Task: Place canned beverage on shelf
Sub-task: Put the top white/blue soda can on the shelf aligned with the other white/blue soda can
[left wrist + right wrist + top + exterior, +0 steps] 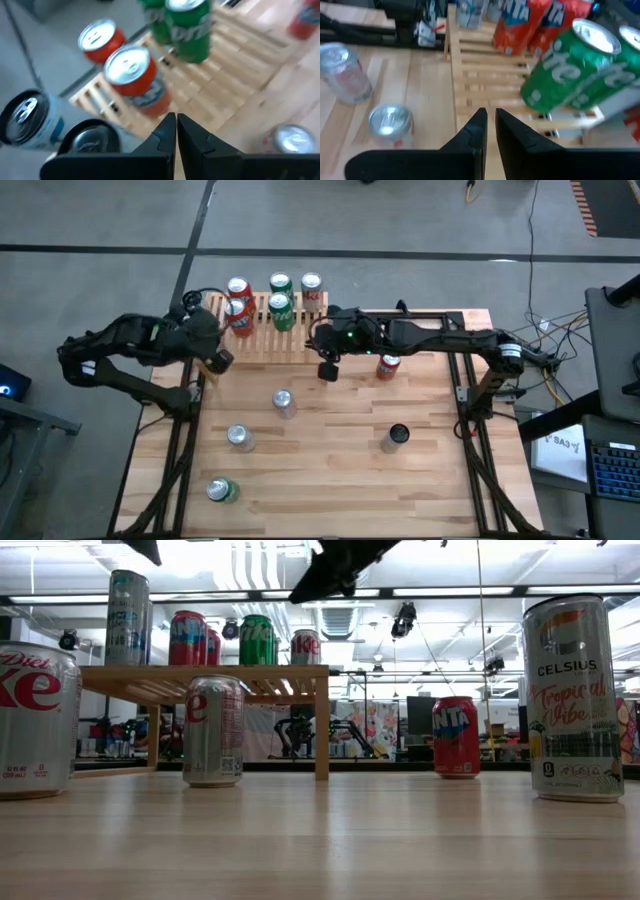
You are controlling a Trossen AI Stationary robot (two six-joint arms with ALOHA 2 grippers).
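Note:
The light-wood slatted shelf (pixel 268 330) stands at the table's far edge. On it stand two red cans (pixel 239 302), two green cans (pixel 282 298) and a silver-and-red can (pixel 311 286). My left gripper (pixel 217 363) hovers at the shelf's left near corner, shut and empty; its wrist view shows its fingers (pixel 176 131) above a red can (pixel 134 77) and the green cans (pixel 187 25). My right gripper (pixel 328 368) hovers just in front of the shelf's right part, shut and empty (pixel 489 125), beside a red can (pixel 388 365) standing on the table.
On the table stand two silver cans (pixel 284 402) (pixel 240 438), a green can (pixel 222 490) and a dark can (pixel 396 436). A tall pale-blue can (pixel 27 120) and a dark can (pixel 90 142) stand by the shelf's left end. The shelf's right slats (pixel 320 330) are bare only at the front.

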